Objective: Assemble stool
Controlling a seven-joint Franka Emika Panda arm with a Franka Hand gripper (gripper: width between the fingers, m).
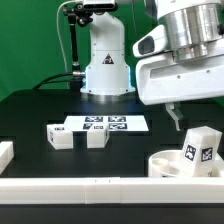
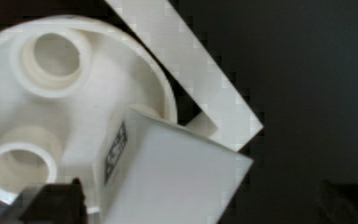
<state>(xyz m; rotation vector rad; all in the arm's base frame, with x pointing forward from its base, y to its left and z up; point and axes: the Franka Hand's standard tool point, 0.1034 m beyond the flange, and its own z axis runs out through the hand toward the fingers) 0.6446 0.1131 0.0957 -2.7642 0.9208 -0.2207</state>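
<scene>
item: stool, part-assembled, white plastic, on a black table [image 1: 30, 110]. we list the round seat [image 1: 165, 163] at the exterior view's right, close behind the front border rail [image 1: 100, 188]; the wrist view shows two round sockets in its upper face. one leg [image 1: 201, 150] stands upright on the seat with a black-and-white tag facing us; we cannot tell whether it sits in a socket. two further legs lie loose on the table, well apart from the seat: the first loose leg [image 1: 58, 135] and the second loose leg [image 1: 97, 138], side by side, just in front of the marker board [image 1: 105, 124]. the gripper [image 1: 186, 116] hangs over the seat, above and just beside the upright leg. we see one finger [image 1: 176, 117] clearly, pointing down and clear of the leg's top corner; in the wrist view a dark finger sits at the picture's edge beside the leg's tagged face. we record the jaws as spread wide, with nothing clamped between them. the arm's base [image 1: 105, 60] stands behind the marker board.
</scene>
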